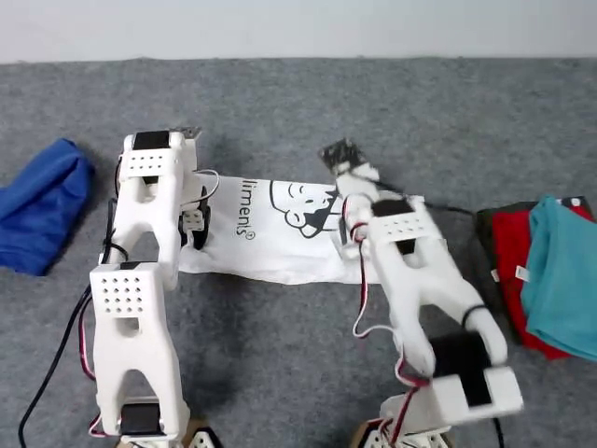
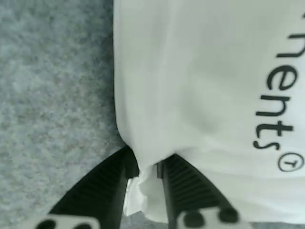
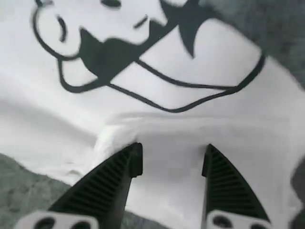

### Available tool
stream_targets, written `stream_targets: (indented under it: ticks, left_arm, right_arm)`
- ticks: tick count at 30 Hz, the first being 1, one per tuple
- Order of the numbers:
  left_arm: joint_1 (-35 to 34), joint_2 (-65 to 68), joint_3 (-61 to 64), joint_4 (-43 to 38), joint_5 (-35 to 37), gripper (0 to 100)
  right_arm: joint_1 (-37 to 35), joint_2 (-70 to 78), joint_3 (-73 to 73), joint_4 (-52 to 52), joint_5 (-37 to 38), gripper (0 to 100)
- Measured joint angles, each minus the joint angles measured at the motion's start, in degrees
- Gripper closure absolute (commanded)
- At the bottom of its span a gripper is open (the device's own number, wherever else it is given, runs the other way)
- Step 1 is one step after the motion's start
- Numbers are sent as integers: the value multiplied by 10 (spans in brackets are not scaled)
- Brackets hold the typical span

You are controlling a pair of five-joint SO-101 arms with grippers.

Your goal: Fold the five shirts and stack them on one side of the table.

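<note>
Grey felt-covered table (image 1: pixel 280 355) — pale wall (image 1: pixel 298 28)

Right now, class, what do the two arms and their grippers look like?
The left arm and right arm are white plastic with black motors and perforated panels; red, black and white cables run alongside. The left gripper and right gripper have black ribbed fingers.

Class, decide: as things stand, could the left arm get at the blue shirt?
Probably not yet. Nothing lies between the left arm and the blue shirt, but its jaws are shut on the white shirt's edge, so it must let go first.
</note>
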Motion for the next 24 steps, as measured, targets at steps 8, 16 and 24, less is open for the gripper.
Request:
stream_targets:
  ticks: [8,16,24]
  left_arm:
    - [0,0,0,0,0,990]
    - [0,0,0,0,0,988]
    - [36,-60,16,0,4,988]
  right_arm:
    - [37,-192,-58,171,0,783]
    - [165,-278,-58,229,0,783]
    - [181,-287,-58,240,0,783]
